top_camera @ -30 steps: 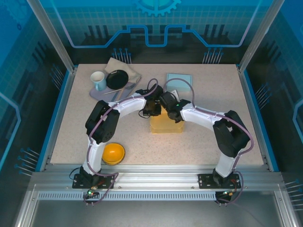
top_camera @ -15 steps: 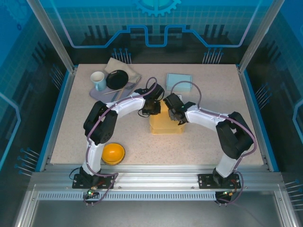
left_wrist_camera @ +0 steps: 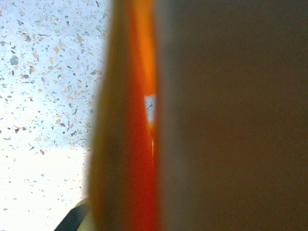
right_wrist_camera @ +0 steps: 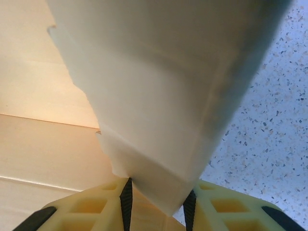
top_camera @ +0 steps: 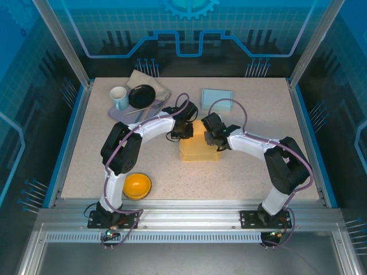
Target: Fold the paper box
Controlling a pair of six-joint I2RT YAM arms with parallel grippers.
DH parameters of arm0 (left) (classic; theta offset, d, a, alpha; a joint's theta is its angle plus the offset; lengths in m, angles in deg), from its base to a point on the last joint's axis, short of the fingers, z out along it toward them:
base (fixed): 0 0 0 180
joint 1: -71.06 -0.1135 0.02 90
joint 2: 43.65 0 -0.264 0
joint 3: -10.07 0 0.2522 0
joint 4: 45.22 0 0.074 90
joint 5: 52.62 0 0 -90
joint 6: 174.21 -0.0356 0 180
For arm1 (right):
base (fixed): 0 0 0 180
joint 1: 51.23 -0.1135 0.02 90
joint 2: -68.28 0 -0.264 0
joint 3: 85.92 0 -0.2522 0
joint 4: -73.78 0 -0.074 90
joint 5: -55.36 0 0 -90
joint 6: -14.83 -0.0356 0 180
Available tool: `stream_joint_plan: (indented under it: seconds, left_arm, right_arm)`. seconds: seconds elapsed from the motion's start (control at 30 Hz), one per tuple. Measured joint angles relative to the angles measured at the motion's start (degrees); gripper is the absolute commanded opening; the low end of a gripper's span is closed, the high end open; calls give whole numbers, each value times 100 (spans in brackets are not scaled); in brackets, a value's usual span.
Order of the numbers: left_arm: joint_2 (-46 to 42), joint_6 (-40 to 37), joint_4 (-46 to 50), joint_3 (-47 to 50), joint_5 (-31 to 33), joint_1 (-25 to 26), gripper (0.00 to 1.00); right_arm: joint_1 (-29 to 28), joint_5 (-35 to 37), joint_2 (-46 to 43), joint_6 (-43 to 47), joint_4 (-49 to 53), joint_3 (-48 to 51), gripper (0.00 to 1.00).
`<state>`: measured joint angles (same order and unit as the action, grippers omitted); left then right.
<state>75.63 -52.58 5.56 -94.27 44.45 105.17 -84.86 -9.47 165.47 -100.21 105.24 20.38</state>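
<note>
The yellow paper box (top_camera: 198, 152) stands partly folded at the table's middle. My left gripper (top_camera: 184, 130) is at its back left edge; in the left wrist view a box panel (left_wrist_camera: 231, 115) runs edge-on, blurred and very close, and hides the fingers, which are shut on it. My right gripper (top_camera: 214, 137) is at the box's back right edge. In the right wrist view a pale folded flap (right_wrist_camera: 159, 96) comes down between the jaws of the right gripper (right_wrist_camera: 157, 204), and both black pads (right_wrist_camera: 126, 202) are closing on its sides.
At the back left a grey tray (top_camera: 121, 113) carries a white mug (top_camera: 119, 97) and a black dish (top_camera: 141, 95), with a beige cloth (top_camera: 152, 80) behind. A light blue pad (top_camera: 217, 97) lies behind the box. An orange bowl (top_camera: 137, 185) sits near the left arm's base.
My right gripper has moved down at the box's back right edge, opened a little and begun closing on the flap. The box's top has shifted slightly left. The left gripper has held still.
</note>
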Motion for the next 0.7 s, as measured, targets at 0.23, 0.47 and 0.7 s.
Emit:
stream_joint_plan:
  seconds: [0.23, 0.47, 0.7]
  left_arm:
    - [0, 0, -28, 0, -13, 2, 2]
    - [-2, 57, -46, 0, -105, 0, 2]
    - [-4, 256, -199, 0, -328, 39, 2]
  right_arm:
    - [223, -164, -2, 369, -203, 0, 25]
    - [254, -59, 11, 533, -227, -4, 22]
    - [55, 1373, 640, -236, 658, -739, 17]
